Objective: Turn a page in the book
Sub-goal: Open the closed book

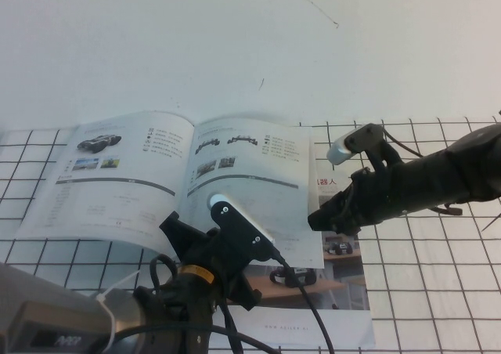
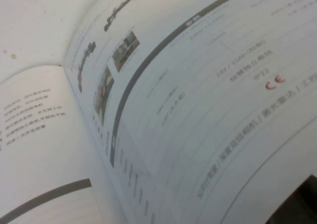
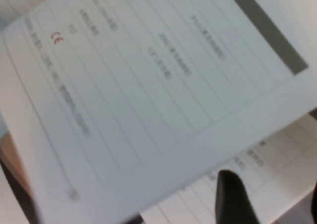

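The right claw (image 1: 338, 183) is seen spread wide with nothing gripped, just beside the right edge of the page (image 1: 250, 178), which lies on the right half of the open book (image 1: 168, 178) on the bench (image 1: 438, 291). The left claw (image 1: 223, 213) is pressed low at the page's near edge, whether spread or closed cannot be told. If the glossy leaf is only nudged, it could slip, crease or drag the book; the right arm is stretched in low from the right.
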Available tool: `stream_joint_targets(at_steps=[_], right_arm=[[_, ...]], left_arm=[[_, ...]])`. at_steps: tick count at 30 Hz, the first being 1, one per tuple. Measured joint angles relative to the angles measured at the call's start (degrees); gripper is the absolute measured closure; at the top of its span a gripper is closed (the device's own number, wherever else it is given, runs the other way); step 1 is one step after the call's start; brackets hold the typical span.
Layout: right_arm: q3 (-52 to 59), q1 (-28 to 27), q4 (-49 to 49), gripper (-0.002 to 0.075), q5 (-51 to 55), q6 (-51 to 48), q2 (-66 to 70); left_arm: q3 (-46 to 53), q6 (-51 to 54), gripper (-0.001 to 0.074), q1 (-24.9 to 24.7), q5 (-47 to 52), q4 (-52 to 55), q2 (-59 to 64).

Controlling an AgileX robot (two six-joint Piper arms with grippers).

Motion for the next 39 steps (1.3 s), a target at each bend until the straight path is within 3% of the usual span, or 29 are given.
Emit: stream_joint_targets(at_steps=[9, 17, 20, 25, 27, 39], right_arm=[[0.1, 0.0, -9.3, 0.0392, -1.2, 7.8, -0.8], [0.1, 0.5, 6.3, 0.0396, -1.0, -2.9, -0.5], [0.1, 1.1, 12.7, 0.0451, -1.0, -7.9, 0.9], [0.1, 2.4, 15.9, 0.0659, -1.0, -11.4, 4.1], [0.1, 2.9, 15.9, 0.0698, -0.9, -11.8, 5.4], [-0.6, 3.6, 8.5, 0.0726, 1.1, -4.1, 6.6]], left_arm=[[0.0, -0.1, 0.0738, 0.0, -0.9, 0.0, 0.0], [0.0, -0.6, 0.0738, 0.0, -1.1, -0.2, 0.0], [0.0, -0.8, 0.0737, 0.0, -1.1, -0.2, 0.0], [0.0, -0.8, 0.0738, 0.0, -1.2, -0.2, 0.0], [0.0, -0.8, 0.0737, 0.0, -1.3, -0.2, 0.0], [0.0, 0.1, 0.0738, 0.0, -7.2, -4.0, 0.0]])
